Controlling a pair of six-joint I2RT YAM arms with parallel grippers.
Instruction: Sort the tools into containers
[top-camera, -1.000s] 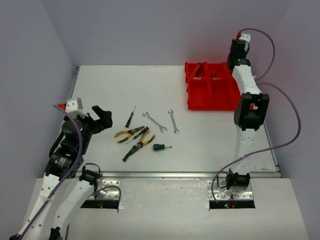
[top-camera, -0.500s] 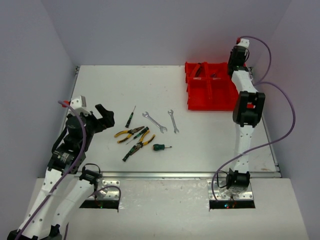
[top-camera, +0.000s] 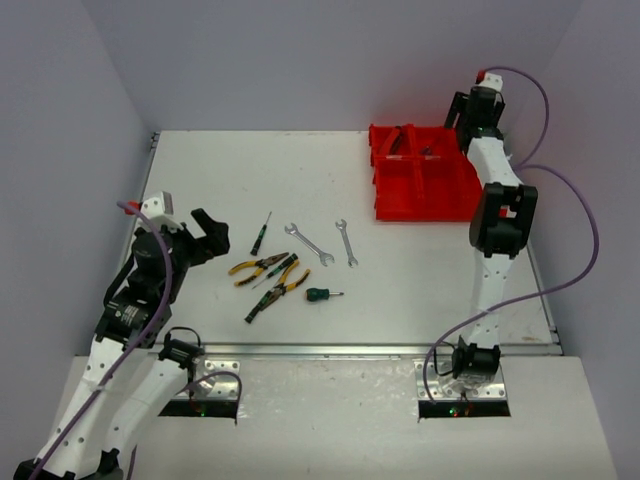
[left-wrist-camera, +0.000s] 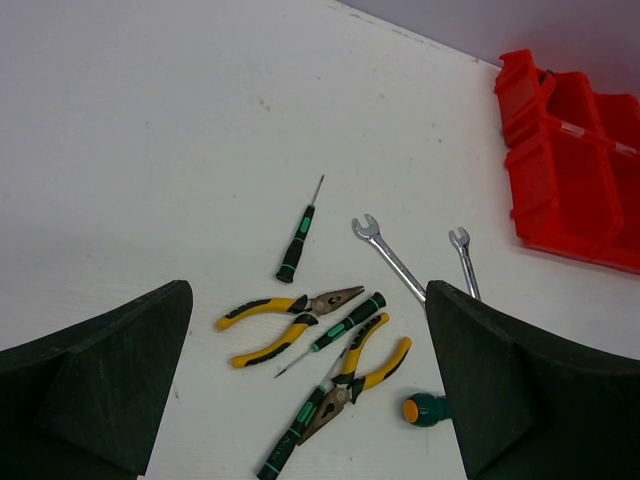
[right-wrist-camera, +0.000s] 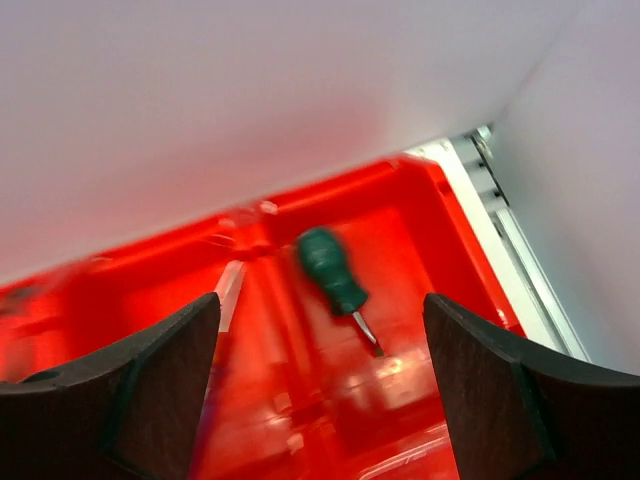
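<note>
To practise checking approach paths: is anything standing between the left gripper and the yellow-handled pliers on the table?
Nothing visible does. The left gripper is open, and in its wrist view the yellow-handled pliers lie on the table ahead, framed by its fingers, with other loose tools only beside them.

Red containers (top-camera: 425, 185) at far right of white table (top-camera: 210, 170).
Wrenches (top-camera: 309, 244), yellow-handled pliers (top-camera: 258, 268), screwdrivers (top-camera: 261, 233) lie loose, left of centre.

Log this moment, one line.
left fingers: open, empty | right fingers: open over red bins | green screwdriver: loose inside | pliers, wrenches: on table
</note>
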